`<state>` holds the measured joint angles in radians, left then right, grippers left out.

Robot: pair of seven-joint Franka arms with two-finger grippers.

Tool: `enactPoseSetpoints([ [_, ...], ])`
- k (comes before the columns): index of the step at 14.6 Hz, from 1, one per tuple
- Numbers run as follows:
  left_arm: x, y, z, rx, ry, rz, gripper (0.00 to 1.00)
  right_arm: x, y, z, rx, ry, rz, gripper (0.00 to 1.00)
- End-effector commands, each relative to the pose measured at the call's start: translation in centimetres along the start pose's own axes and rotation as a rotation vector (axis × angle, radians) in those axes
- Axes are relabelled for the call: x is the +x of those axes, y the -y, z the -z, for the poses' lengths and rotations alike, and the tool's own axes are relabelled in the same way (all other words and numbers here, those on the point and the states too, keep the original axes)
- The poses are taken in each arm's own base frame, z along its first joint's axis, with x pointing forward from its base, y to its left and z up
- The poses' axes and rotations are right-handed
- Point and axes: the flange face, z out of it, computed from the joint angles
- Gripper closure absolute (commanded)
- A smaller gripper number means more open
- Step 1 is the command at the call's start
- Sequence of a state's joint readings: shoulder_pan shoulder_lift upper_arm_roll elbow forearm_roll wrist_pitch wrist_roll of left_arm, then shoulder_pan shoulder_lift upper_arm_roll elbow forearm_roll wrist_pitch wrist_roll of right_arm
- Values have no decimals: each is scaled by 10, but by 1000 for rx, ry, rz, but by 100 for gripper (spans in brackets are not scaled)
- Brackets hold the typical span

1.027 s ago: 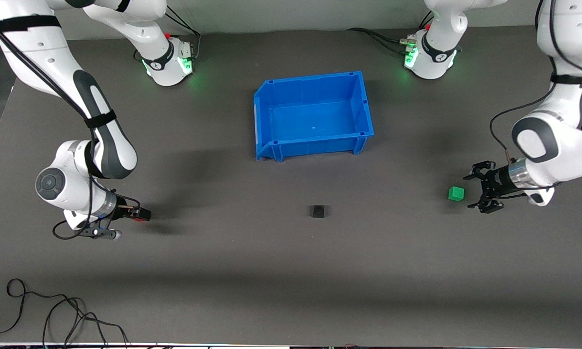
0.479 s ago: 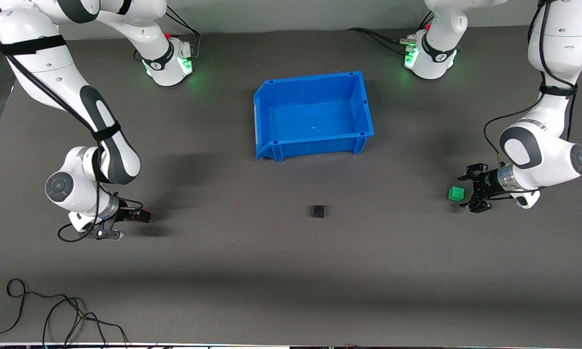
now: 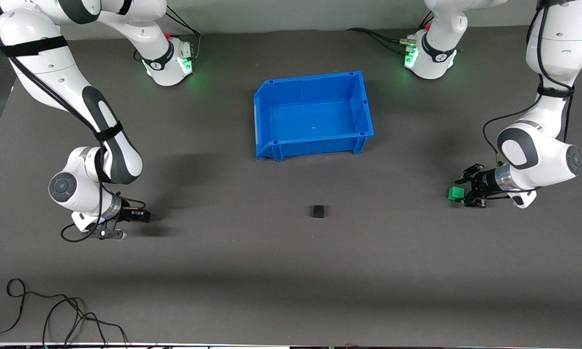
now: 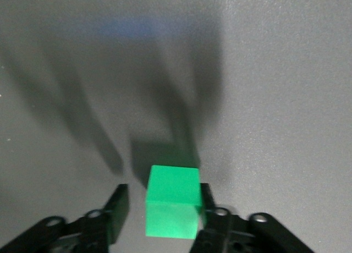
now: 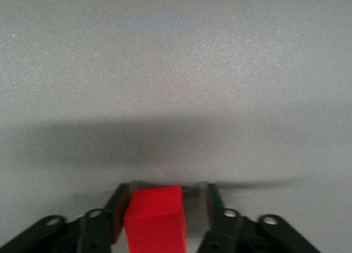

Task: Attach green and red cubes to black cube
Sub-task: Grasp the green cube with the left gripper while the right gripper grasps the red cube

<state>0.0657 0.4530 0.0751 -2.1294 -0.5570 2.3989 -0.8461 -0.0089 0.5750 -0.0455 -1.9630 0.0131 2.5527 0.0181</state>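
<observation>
Dark grey felt covers the table [image 3: 291, 271], with the black cube [image 3: 317, 211] alone near its middle, nearer the front camera than the blue bin [image 3: 312, 115]. Nothing is attached to it yet, so both joins are left to do.

The green cube [image 3: 456, 194] sits on the table toward the left arm's end, well apart from the black one. The left tool [image 3: 467, 193] has its fingers open around it; in the left wrist view the green cube [image 4: 172, 201] lies between them, a gap showing at one finger [image 4: 116, 212] while the other looks to be touching or nearly so, though I cannot tell for sure. It is not gripped yet.

The red cube [image 5: 154, 220] is toward the right arm's end, between the fingers of the right tool [image 5: 164, 215]; one finger presses its face, a narrow gap shows at the other. In the front view the right tool [image 3: 142, 215] is low at the table, the red hidden.

Compared with a second ago, the left tool has moved from beside the green cube to straddle it, and the right tool has come down lower.
</observation>
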Motion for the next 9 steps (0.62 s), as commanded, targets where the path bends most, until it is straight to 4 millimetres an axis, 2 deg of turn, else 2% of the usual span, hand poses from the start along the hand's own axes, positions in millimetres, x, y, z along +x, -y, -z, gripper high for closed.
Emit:
enactPoseSetpoints([
  [1,-4,0,6,-18,5,-10,75,-1,2,-2,-5,-9,8,42],
  [4,-10,-15,23,-36,17,27,76,-2,1,-4,-4,-5,5,42],
  [5,-17,-28,33,-47,26,62,76,-2,1,-4,-4,-5,5,49],
  [9,-43,-75,78,-70,71,144,76,-1,0,-4,-4,-7,4,86],
])
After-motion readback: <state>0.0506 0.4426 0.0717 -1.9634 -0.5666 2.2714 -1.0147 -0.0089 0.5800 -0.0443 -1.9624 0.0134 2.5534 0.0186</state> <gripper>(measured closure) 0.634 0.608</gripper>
